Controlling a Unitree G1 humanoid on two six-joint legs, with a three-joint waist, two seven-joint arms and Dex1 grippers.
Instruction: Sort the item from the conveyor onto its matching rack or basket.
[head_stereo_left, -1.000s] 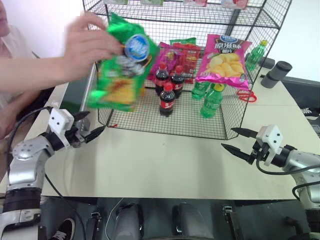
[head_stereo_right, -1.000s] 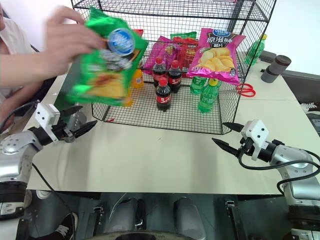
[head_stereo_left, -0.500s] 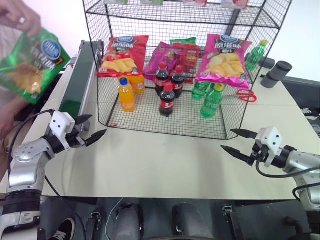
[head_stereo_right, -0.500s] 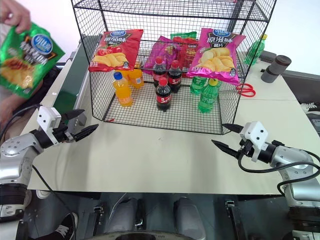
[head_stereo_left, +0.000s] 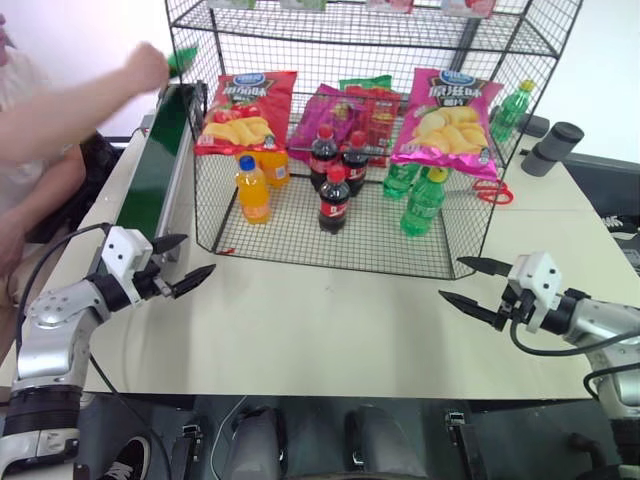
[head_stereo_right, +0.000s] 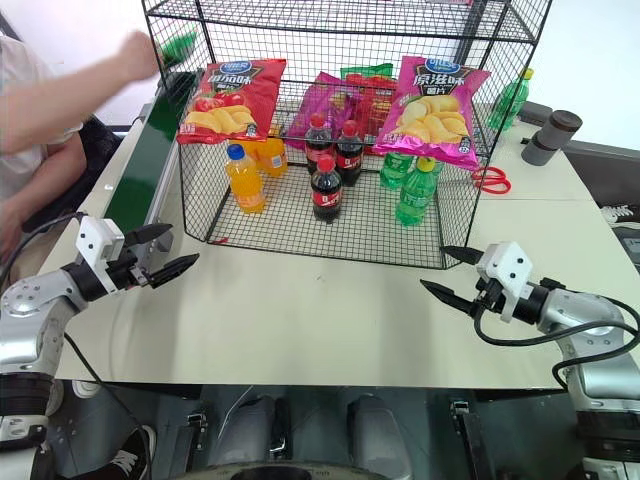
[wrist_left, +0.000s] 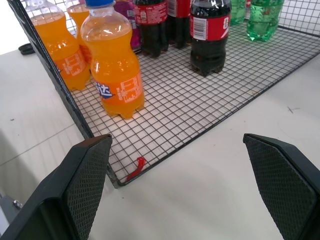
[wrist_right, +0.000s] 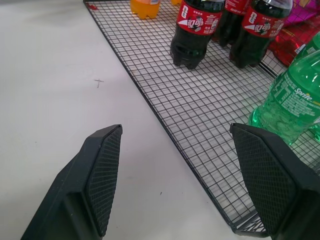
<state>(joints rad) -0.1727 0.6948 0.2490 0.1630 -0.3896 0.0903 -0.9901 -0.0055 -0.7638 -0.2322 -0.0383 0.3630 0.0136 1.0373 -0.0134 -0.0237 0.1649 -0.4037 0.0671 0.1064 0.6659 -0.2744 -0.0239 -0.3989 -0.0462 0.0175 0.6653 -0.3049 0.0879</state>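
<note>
From the head views, we are watching a person's hand (head_stereo_left: 148, 66) setting the green chip bag (head_stereo_left: 182, 59) at the conveyor (head_stereo_left: 160, 160)'s far end; it looks light, crinkly, slippery, so we are planning an edge pinch. In the wrist views, left gripper (wrist_left: 192, 185) is gaping wide and right gripper (wrist_right: 192, 175) is partly open, both empty, facing the rack (wrist_left: 200, 100).

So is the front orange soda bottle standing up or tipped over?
Upright: the orange soda bottle stands on its base on the rack floor, blue cap on top.

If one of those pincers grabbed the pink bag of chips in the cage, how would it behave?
The pink chip bag looks puffed with air, so it is probably light and would crumple under a squeeze. Its glossy film may be slippery. It leans upright over the green bottles, so a push would likely topple it.
</note>
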